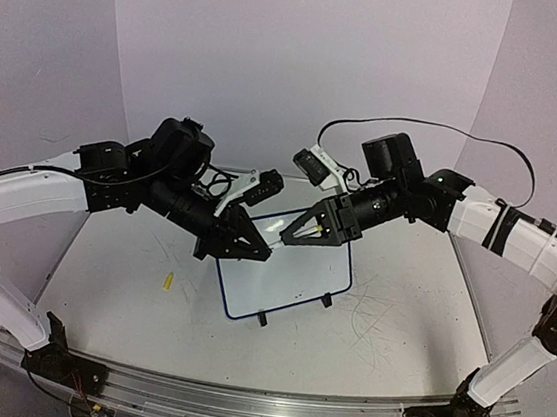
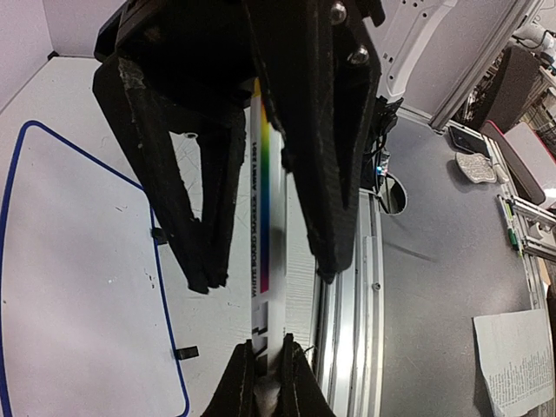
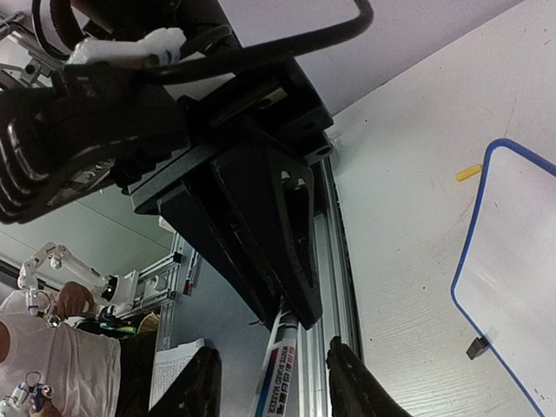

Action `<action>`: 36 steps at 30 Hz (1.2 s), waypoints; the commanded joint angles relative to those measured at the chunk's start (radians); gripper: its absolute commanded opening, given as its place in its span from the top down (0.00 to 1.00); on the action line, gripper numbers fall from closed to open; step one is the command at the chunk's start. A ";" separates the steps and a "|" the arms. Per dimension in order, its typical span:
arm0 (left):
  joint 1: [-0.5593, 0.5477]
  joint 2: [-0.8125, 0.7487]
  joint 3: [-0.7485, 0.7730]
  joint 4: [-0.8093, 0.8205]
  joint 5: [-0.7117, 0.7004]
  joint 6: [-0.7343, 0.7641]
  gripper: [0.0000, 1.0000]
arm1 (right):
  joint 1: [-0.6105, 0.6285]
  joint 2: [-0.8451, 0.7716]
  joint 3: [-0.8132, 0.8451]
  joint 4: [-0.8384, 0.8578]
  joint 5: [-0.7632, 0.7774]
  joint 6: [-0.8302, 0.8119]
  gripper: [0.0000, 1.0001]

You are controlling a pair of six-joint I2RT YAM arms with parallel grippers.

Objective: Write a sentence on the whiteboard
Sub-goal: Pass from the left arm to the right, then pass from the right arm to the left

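Two grippers meet above my whiteboard (image 1: 290,280), which lies well below both. My left gripper (image 1: 265,254) pinches the marker (image 1: 274,228). My right gripper (image 1: 287,238) is spread around it.

left arm: reaches in from the left, bent at the elbow | left gripper (image 1: 254,248): points right and down, closed on something thin | right arm: reaches in from the right | right gripper (image 1: 294,234): fingers apart (tips nearly meet the left's)
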 commanded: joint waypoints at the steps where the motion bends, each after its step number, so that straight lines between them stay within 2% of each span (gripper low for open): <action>1: 0.001 0.005 0.062 -0.006 0.006 0.013 1.00 | 0.011 0.013 0.039 0.033 -0.022 -0.017 0.74; 4: 0.001 0.005 0.063 -0.007 0.003 0.010 1.00 | 0.014 0.010 0.036 0.034 -0.021 -0.018 0.81; 14: 0.001 0.024 0.084 -0.011 0.019 -0.007 1.00 | 0.025 0.013 0.036 0.034 -0.005 -0.017 0.77; 17: 0.001 0.030 0.090 -0.011 0.022 -0.014 1.00 | 0.027 0.017 0.036 0.034 0.008 -0.017 0.84; 20: 0.001 0.028 0.089 -0.014 0.027 -0.019 1.00 | 0.028 0.016 0.033 0.034 0.020 -0.018 1.00; 21: 0.001 0.025 0.088 -0.018 0.026 -0.019 1.00 | 0.027 0.011 0.030 0.035 0.031 -0.018 1.00; 22: 0.001 0.022 0.085 -0.021 0.023 -0.018 0.99 | 0.027 0.007 0.028 0.038 0.038 -0.019 1.00; 26: 0.001 -0.014 0.058 -0.021 0.014 -0.019 0.76 | 0.027 -0.006 0.022 0.045 0.058 -0.019 1.00; 29: 0.001 -0.025 0.041 -0.023 0.016 -0.023 0.69 | 0.027 -0.007 0.024 0.049 0.056 -0.016 1.00; 36: 0.002 -0.030 0.029 -0.027 -0.012 -0.019 0.84 | 0.028 0.005 0.027 0.053 0.036 -0.009 1.00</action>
